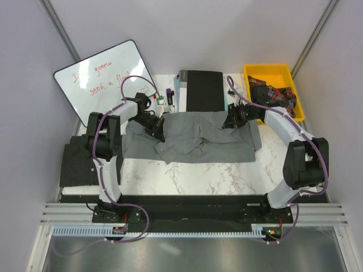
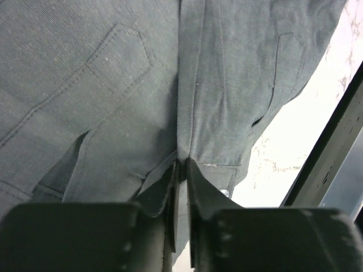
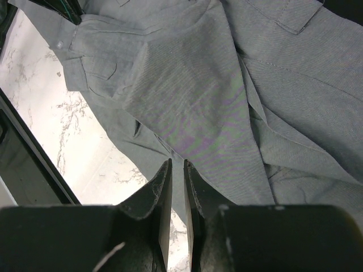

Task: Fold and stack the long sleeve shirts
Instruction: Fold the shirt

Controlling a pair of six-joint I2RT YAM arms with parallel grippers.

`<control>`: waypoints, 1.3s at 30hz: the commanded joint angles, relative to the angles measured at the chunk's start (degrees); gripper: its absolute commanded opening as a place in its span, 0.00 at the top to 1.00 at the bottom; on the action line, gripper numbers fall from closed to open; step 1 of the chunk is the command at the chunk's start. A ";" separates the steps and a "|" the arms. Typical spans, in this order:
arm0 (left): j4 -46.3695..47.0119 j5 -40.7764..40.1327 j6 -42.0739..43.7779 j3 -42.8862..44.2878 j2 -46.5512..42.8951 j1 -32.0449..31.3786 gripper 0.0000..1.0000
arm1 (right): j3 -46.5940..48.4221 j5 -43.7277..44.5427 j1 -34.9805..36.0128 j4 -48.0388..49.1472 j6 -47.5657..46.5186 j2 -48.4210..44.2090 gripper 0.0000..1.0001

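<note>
The grey shirt [image 1: 198, 139] lies flat mid-table with its long axis running from 9 to 3 o'clock, and an arm stands at each end. The left gripper [image 1: 156, 129], at the 9 o'clock end, is clamped on a fold of the cloth. The right gripper [image 1: 232, 120], at the shirt's 2 o'clock corner, has its jaws nearly together, and I cannot tell whether it holds cloth.
</note>
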 commanded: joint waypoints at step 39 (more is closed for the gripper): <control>-9.04 -17.59 21.11 6.33 -14.56 -2.05 0.11 | 1.55 16.46 -0.69 -7.57 -6.69 -5.64 0.67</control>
